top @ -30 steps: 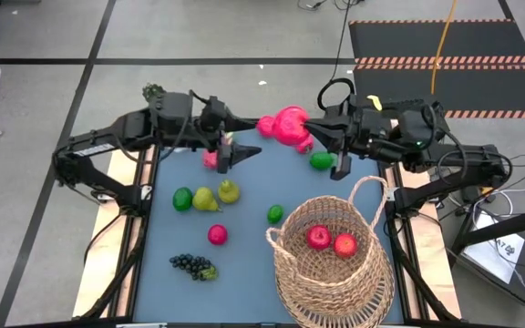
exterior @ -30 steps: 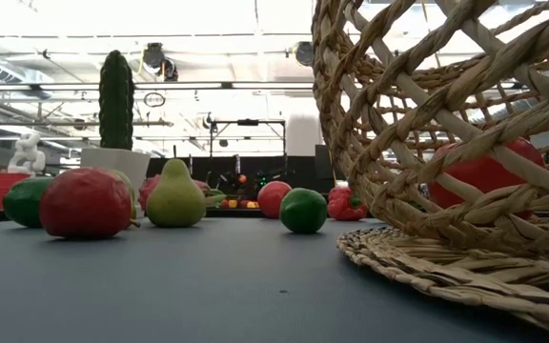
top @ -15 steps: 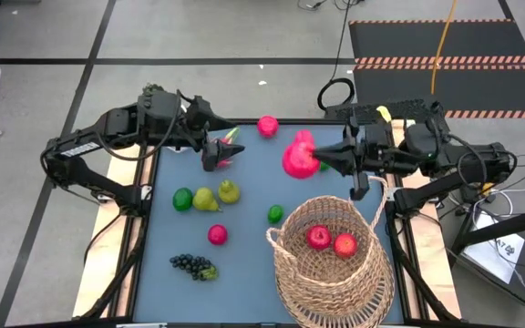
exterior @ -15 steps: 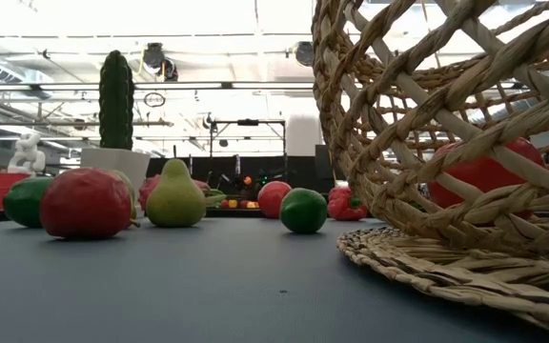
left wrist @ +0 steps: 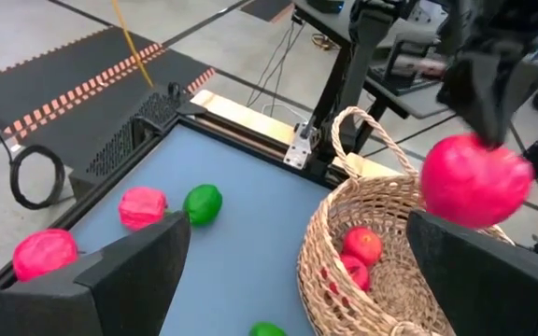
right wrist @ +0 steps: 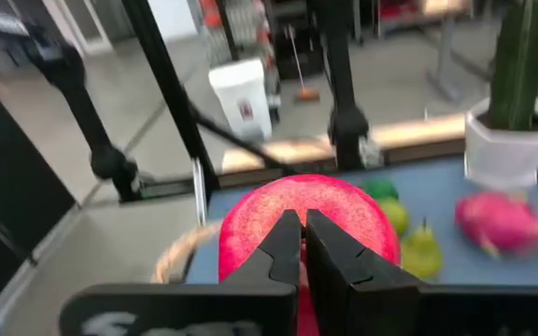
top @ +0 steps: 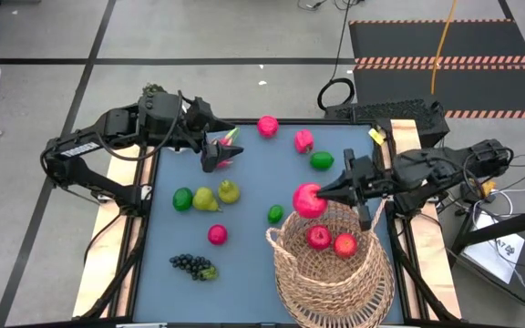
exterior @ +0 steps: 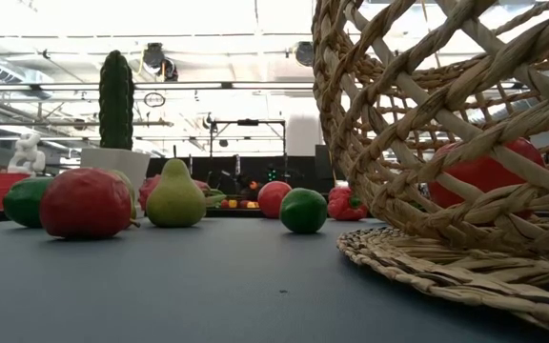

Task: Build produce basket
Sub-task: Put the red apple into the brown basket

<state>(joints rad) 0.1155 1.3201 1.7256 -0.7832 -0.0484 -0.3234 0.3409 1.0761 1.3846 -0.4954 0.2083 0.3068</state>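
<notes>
Fruit in transit: right claw [top: 328, 193], clamped together on a pink-red fruit [top: 308, 199], now poised at the far rim of the basket [top: 334, 273], having swung across from the far side of the desk [top: 244, 228] over the past second. Two red fruits [top: 330, 240] already inside. Left claw [top: 215, 157] spread wide and empty, pulled back slightly near the far left edge. Likely next: release into the basket. Limes, pears [top: 217, 195], grapes [top: 193, 265] and pink fruits left outside.

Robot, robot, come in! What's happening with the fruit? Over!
Right gripper shut on pink-red fruit, at the basket rim. Left gripper open, waiting by the dragon fruit. Two apples in; nothing blocking.
</notes>
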